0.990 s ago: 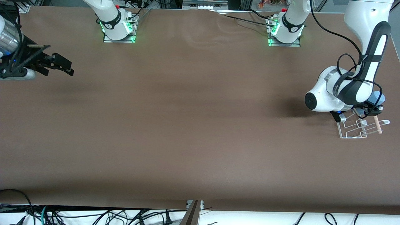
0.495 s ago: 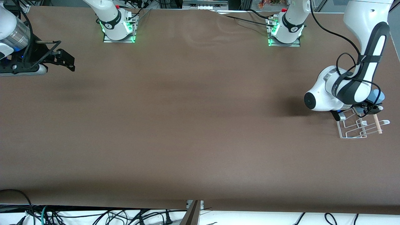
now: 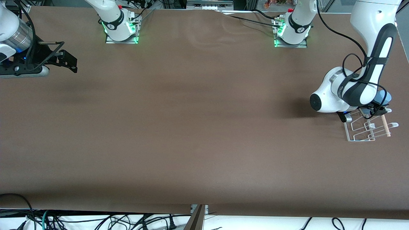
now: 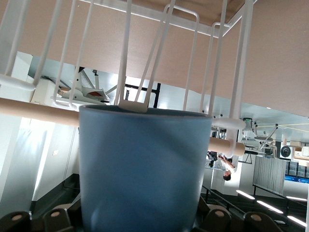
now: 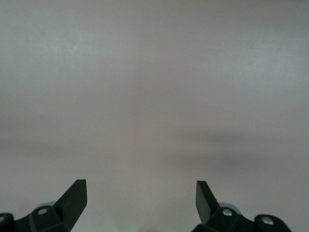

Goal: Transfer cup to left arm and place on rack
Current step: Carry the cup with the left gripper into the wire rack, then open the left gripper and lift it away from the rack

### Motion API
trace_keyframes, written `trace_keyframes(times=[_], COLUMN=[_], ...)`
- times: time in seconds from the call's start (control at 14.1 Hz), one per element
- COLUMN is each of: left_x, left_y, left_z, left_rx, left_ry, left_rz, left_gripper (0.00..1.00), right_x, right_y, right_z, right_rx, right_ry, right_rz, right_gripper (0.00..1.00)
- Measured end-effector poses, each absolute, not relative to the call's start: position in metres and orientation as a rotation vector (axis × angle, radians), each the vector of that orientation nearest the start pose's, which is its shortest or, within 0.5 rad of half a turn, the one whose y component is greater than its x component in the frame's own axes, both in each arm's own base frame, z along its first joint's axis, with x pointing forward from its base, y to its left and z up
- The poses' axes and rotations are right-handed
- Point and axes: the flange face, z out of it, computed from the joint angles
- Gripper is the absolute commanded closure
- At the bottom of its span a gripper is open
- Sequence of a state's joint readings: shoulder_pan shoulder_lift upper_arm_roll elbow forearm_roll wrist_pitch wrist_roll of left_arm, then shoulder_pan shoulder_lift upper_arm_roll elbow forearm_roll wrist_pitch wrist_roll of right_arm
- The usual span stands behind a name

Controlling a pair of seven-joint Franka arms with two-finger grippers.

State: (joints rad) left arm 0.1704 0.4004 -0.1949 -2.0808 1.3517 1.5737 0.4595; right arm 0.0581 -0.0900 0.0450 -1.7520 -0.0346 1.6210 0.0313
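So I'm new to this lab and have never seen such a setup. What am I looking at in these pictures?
Two white robot arms work at a brown table. One picture looks down from a high camera facing them; the other two come from cameras on each wrist. The left pincer is shut on a light-blue cup, held over a small white rack with a pale wooden rod, at the left arm's end of the table. The right pincer waits open over bare table at the right arm's end, holding nothing.

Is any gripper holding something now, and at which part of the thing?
The left gripper holds the blue cup by its lower body, over the rack. The right gripper is open and holds nothing.
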Motion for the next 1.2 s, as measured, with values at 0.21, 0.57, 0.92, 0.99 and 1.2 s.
trace_keyframes(times=[0.21, 0.57, 0.92, 0.99, 1.2], left_x=[0.537, 0.539, 0.564, 0.57, 0.584], left_y=[0.093, 0.093, 0.087, 0.082, 0.057], left_z=[0.251, 0.255, 0.313, 0.332, 0.37], left_rx=[-1.579, -1.585, -2.039, -2.158, -2.504], left_ry=[1.098, 1.084, 0.842, 0.749, 0.471], left_rz=[1.084, 1.072, 1.03, 1.001, 0.872], left_gripper=[0.0, 0.0, 0.0, 0.0, 0.0], right_x=[0.525, 0.528, 0.535, 0.536, 0.54], right_y=[0.052, 0.052, 0.05, 0.049, 0.042], right_z=[0.592, 0.606, 0.596, 0.594, 0.596], right_rx=[-3.18, -3.179, -3.179, -3.178, -3.146], right_ry=[-0.107, -0.106, -0.096, -0.092, -0.049], right_rz=[0.058, 0.019, 0.047, 0.049, 0.041], right_gripper=[0.0, 0.0, 0.0, 0.0, 0.0])
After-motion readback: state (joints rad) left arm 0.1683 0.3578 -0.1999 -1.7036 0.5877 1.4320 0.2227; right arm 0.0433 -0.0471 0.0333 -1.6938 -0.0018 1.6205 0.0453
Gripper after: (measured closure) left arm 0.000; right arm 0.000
